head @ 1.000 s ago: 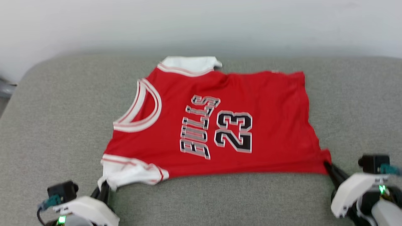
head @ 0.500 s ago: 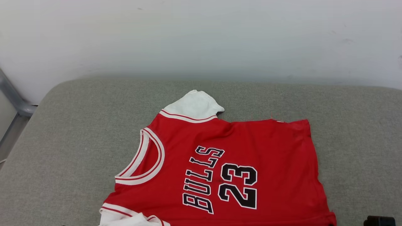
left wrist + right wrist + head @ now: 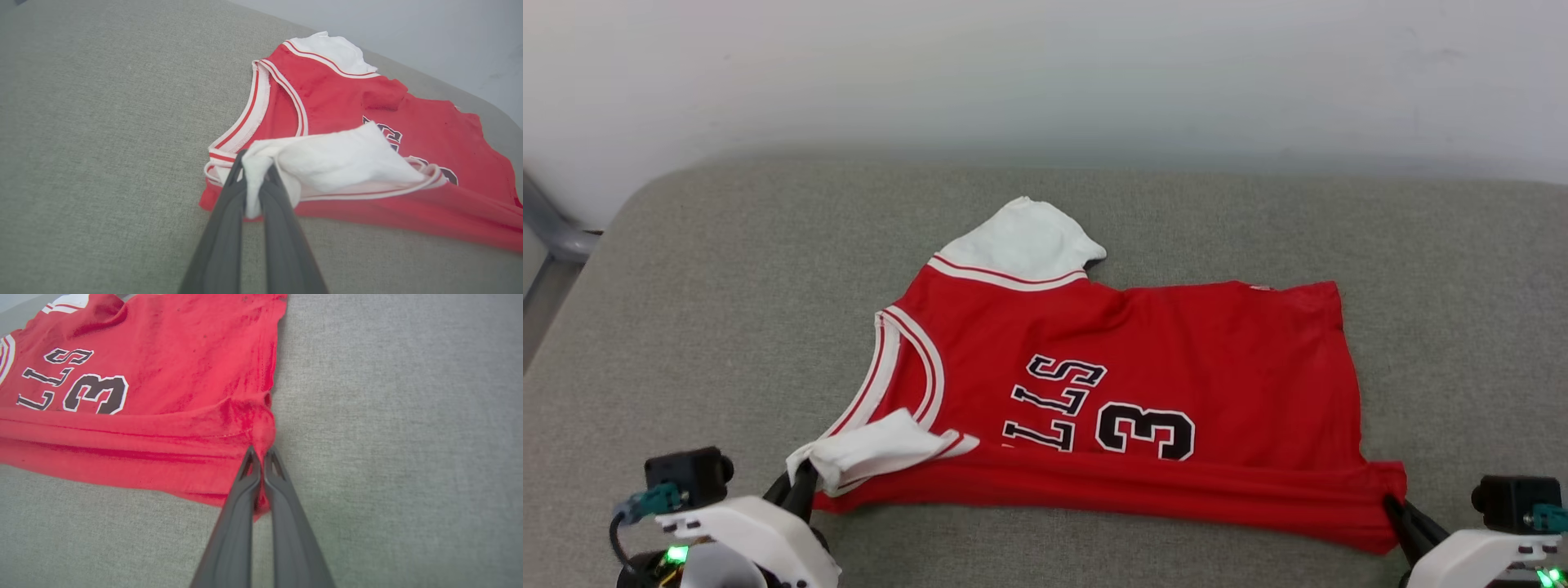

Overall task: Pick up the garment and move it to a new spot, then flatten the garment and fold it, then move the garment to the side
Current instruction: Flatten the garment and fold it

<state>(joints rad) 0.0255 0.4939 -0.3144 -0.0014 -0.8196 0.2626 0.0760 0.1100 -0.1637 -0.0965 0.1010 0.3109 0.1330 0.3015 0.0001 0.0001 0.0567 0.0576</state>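
Garment (image 3: 1176, 343) pinched: L gripper (image 3: 799, 482), R gripper (image 3: 1395, 510)

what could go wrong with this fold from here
1. The left gripper pinches only the white sleeve, which is bunched; it may slip out or land crumpled on the jersey.
2. The right gripper holds just the hem corner, so the folded near edge could sag unevenly between the two grips.

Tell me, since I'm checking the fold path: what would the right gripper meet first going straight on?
The right gripper, shut on the red jersey, would push into that jersey's bunched corner first; depth beyond is unclear.
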